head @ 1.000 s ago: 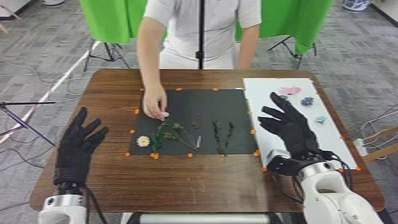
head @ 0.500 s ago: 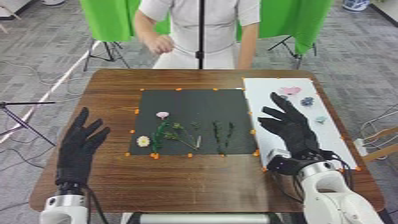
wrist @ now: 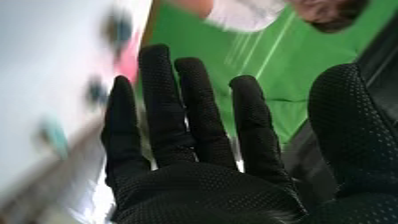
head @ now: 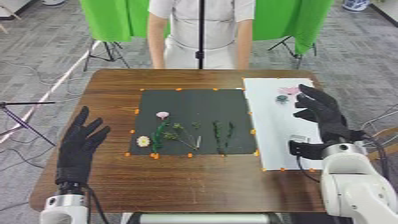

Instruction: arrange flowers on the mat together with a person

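Between the two robot hands, flowers lie on a dark mat

To the left of the right robot hand, well apart from it, the mat bears a loose arrangement. Nearest the left robot hand is a white daisy-like flower with a yellow centre. Just beside it, a round, pale pink bloom tops a leafy green stem. Next, towards the right robot hand, come a thin branching sprig with small green tufts, then two slender, dark green sprigs, side by side.

The right robot hand is open over the white sheet, fingers long and straight, thumb well apart, holding nothing. Beside its fingertips are a soft pink flower and a small grey-blue one. The right wrist view adds a pale teal flower, blurred, on the sheet.

The left robot hand is also open and empty, its fingers spread above the brown wooden surface to the left of the mat.
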You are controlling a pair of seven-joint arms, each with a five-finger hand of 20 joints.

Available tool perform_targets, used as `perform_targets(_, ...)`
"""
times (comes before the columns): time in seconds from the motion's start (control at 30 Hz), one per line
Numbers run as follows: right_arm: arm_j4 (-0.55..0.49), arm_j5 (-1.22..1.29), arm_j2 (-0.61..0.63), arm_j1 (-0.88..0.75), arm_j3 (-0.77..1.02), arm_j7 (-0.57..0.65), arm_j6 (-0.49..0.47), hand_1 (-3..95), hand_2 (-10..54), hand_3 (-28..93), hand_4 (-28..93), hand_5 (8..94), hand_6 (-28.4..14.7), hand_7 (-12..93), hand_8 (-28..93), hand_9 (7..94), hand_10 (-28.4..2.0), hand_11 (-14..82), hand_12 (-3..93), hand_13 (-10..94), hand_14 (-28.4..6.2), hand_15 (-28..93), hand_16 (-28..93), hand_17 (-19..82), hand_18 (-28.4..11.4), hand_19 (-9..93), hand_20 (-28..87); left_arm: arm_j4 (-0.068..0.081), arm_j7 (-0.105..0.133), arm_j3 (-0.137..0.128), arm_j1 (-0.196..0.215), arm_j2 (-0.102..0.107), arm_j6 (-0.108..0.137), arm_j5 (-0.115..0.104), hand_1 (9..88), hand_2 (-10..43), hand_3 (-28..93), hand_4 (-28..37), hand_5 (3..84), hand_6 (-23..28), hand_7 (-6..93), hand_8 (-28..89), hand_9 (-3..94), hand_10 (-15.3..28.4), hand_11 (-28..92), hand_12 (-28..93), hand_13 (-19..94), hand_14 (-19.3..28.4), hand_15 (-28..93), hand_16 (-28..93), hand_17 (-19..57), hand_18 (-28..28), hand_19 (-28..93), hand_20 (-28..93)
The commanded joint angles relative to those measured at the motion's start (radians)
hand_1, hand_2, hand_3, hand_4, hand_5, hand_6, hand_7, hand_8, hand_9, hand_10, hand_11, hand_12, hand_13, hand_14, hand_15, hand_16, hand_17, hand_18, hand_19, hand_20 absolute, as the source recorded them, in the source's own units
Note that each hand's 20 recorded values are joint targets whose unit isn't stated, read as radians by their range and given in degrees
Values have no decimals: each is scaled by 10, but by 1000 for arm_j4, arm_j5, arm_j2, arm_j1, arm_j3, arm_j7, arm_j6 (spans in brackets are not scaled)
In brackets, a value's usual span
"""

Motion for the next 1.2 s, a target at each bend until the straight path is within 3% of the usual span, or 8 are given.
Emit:
perform_targets(0.03,82,-232,162,158,-34,317,39,290,58,666,-229,388,18,165,-110,471,-159,344,179,441,-148,628,123,105,-236,593,297,-10,8,6,13,10,21,-11,193,48,759,-283,261,-9,113,-98,307,142,138,115,252,203,299,-38,-85,256,503,58)
perform_targets(0.27,191,-456,212,299,-149,548,-184,301,37,665,-222,401,15,172,-114,481,-168,376,172,457,-148,675,108,121,-230,640,311,-12,12,8,11,12,24,-11,196,48,759,-283,261,-8,113,-98,308,143,139,115,252,203,300,-38,-86,255,502,58)
perform_targets(0.43,282,-484,224,377,-241,567,-302,318,22,662,-218,413,12,174,-114,478,-179,340,165,449,-153,657,96,122,-235,644,303,-12,11,10,8,10,22,-11,197,49,759,-283,261,-7,113,-98,308,143,140,115,252,203,300,-39,-86,255,502,58)
perform_targets(0.73,412,-535,251,516,-453,521,-484,332,2,671,-219,399,19,168,-112,447,-166,230,162,422,-155,592,93,98,-243,610,282,-7,0,12,-3,5,18,-3,198,48,760,-283,261,-6,114,-98,309,144,141,114,252,203,301,-39,-85,254,503,58)
perform_targets(1.0,497,-523,257,606,-597,512,-516,357,-23,694,-227,402,35,181,-115,455,-167,192,163,436,-152,559,101,102,-246,600,281,-3,-2,14,-12,7,7,-6,201,49,761,-283,260,-7,113,-98,308,143,140,114,252,204,302,-40,-86,255,505,58)
perform_targets(1.1,537,-629,273,631,-678,445,-500,417,-39,720,-248,493,53,216,-143,528,-128,208,157,502,-125,533,117,127,-231,619,294,-4,-9,11,-8,8,6,-7,202,50,760,-283,260,-7,113,-98,308,143,141,114,252,203,303,-40,-86,255,505,58)
perform_targets(1.13,543,-628,276,641,-699,449,-463,458,-45,705,-257,548,55,236,-107,587,-117,217,162,549,-104,521,146,147,-214,643,308,-3,-1,15,-10,13,8,-8,202,50,760,-283,260,-7,113,-98,308,143,141,114,252,203,303,-40,-86,255,505,57)
perform_targets(1.2,540,-631,275,628,-701,450,-419,538,-69,662,-260,667,61,257,-52,746,-78,132,277,646,-48,488,248,194,-191,681,335,-2,-3,16,-13,10,5,-8,202,50,760,-283,260,-6,113,-98,308,143,141,114,252,204,303,-40,-86,255,505,57)
